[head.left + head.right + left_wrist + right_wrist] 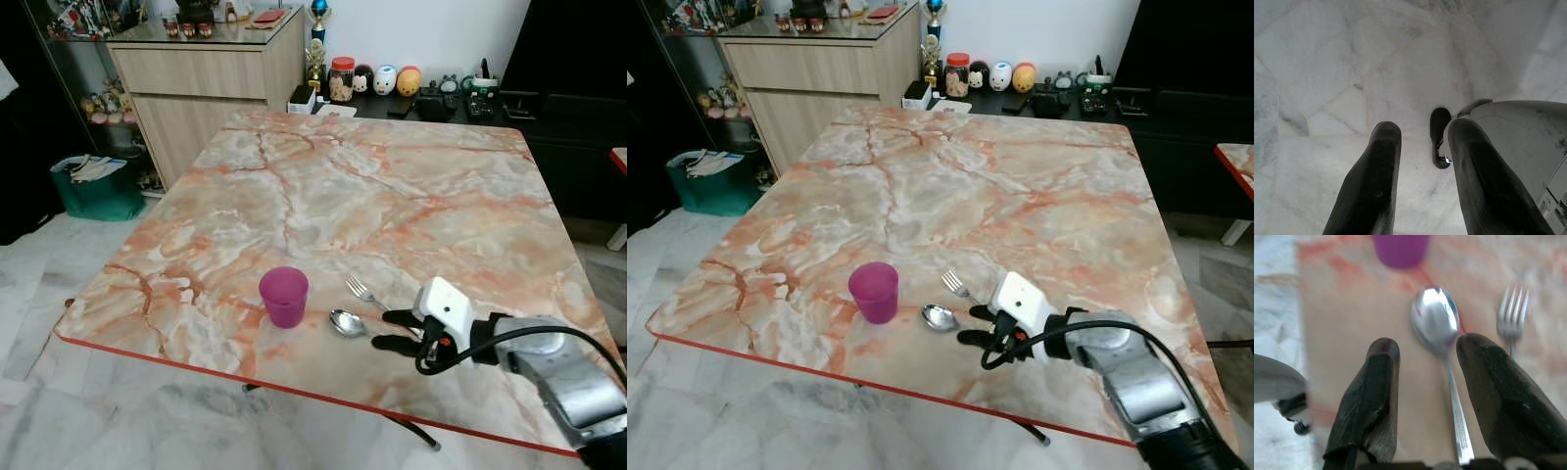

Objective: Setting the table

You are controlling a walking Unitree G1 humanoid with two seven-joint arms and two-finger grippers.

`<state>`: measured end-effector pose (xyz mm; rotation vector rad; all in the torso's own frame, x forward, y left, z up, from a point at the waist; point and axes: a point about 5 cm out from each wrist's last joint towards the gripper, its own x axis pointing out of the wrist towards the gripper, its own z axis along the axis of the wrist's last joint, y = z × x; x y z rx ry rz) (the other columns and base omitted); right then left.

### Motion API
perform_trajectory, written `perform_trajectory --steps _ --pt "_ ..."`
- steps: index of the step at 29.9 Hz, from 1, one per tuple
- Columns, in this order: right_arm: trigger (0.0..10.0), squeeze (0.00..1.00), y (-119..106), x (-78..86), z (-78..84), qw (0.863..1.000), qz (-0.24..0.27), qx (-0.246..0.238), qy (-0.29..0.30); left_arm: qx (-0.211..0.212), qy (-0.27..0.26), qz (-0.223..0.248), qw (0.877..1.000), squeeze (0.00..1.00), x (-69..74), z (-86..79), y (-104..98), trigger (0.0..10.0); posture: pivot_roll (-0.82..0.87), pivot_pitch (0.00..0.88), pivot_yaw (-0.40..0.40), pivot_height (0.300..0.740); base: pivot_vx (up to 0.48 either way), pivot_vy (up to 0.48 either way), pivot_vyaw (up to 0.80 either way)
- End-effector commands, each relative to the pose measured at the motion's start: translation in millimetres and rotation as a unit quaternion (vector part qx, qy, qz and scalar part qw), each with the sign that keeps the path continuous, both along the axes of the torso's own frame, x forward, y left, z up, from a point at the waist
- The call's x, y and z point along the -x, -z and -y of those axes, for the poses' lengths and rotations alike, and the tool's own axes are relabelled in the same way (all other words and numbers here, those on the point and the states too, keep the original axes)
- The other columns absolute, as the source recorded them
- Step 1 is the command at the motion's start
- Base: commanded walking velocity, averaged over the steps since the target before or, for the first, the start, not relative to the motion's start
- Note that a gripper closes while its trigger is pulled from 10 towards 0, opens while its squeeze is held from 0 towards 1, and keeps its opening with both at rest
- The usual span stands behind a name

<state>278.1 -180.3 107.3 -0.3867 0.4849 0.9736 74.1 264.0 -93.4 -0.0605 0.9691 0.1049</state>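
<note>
Where marble counter (392,196) nears its front edge: pink cup (283,296), spoon (346,322), fork (361,290) side by side; right tool (392,330) spread wide astride spoon handle; left tool (1420,161) parted over floor.

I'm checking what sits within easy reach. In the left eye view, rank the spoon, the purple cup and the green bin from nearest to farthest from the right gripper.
From the right gripper:
1. Spoon, between the open fingers.
2. Purple cup, beyond the spoon, toward the robot's left.
3. Green bin, on the floor, far left.
</note>
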Motion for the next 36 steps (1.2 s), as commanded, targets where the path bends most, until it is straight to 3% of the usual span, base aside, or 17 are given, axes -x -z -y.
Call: perform_trajectory --steps 1,3,4,19,36 --pt "10.0 1.00 4 -6.2 0.7 1.000 0.005 0.023 0.020 0.003 -0.001 -0.013 1.000 0.00 6.3 -2.8 1 10.0 -0.07 0.000 0.054 0.740 0.000 0.000 0.00" --pt "10.0 1.00 6 -9.2 -0.3 0.999 0.004 0.023 0.035 0.003 -0.001 -0.013 1.000 0.00 6.2 -2.8 1 10.0 -0.07 0.000 0.054 0.740 0.000 0.000 0.00" --pt "10.0 0.00 7 -12.2 -2.5 0.999 -0.005 0.020 0.049 0.003 -0.001 -0.014 1.000 0.00 6.5 -2.7 1 10.0 -0.08 0.000 0.054 0.740 0.000 0.000 0.00" --pt "10.0 0.00 9 -15.2 -12.0 0.999 -0.013 0.003 0.040 0.005 0.001 -0.015 1.000 0.00 8.0 -1.1 1 10.0 -0.08 0.000 0.051 0.740 0.000 0.000 0.00" --pt "10.0 0.00 16 -21.0 -10.6 0.999 -0.011 0.027 0.044 0.004 0.002 -0.016 1.000 0.00 9.3 -1.4 1 10.0 -0.07 0.000 0.051 0.740 0.000 0.000 0.00"
